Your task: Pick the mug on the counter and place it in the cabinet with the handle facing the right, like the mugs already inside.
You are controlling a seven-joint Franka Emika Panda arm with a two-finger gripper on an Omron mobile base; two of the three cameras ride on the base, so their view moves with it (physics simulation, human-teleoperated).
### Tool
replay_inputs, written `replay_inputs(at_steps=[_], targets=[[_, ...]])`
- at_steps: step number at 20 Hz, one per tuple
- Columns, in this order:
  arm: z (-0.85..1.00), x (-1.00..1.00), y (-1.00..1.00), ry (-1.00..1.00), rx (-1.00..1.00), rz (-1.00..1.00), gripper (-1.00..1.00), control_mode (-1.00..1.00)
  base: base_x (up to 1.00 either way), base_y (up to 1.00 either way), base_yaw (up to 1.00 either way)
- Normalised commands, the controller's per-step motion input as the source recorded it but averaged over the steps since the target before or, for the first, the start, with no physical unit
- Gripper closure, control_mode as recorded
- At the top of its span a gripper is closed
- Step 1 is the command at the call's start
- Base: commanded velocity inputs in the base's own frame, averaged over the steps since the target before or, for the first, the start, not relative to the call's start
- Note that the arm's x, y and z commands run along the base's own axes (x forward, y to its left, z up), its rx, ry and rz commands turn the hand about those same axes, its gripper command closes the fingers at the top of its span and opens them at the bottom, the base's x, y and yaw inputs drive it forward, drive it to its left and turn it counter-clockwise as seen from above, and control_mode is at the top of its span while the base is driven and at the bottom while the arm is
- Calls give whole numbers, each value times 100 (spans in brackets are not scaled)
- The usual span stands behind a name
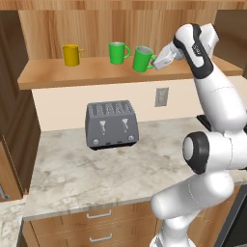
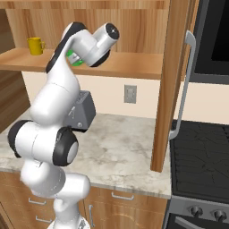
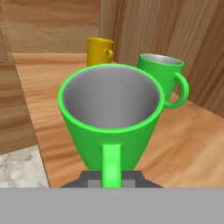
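Right base view: mug (image 2: 74,59) mostly hidden behind the arm; hand view: handle (image 3: 112,164) foot cut off, jaws' contact concealed; toaster (image 2: 82,112) partly hidden

The cabinet (image 1: 58,75) shelf bears a yellow mug (image 1: 71,55) and a bright green mug (image 1: 117,52).

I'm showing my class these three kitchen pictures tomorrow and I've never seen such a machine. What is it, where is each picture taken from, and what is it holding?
It is a white robot arm in a computer-drawn kitchen. Two pictures come from cameras behind it, left and right; the third looks out from its hand. Its fingers hold a green mug by the handle, tilted over the wooden shelf. Two other mugs stand there, a yellow one and a green one. Below, a grey toaster sits on the stone counter.
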Motion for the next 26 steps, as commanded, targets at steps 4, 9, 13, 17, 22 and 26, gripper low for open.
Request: replay_inputs(at_steps=[4,9,13,17,22,26], targets=[[0,1,0,1,-5,0,-100,-100,0,0,0],[0,0,0,0,-6,0,-100,-100,0,0,0],[0,0,0,0,-5,0,-100,-100,0,0,0],[0,0,0,0,-1,0,-100,-100,0,0,0],[0,-10,0,0,0,0,-100,-100,0,0,0],[0,-33,0,-4,0,0,-100,-100,0,0,0]])
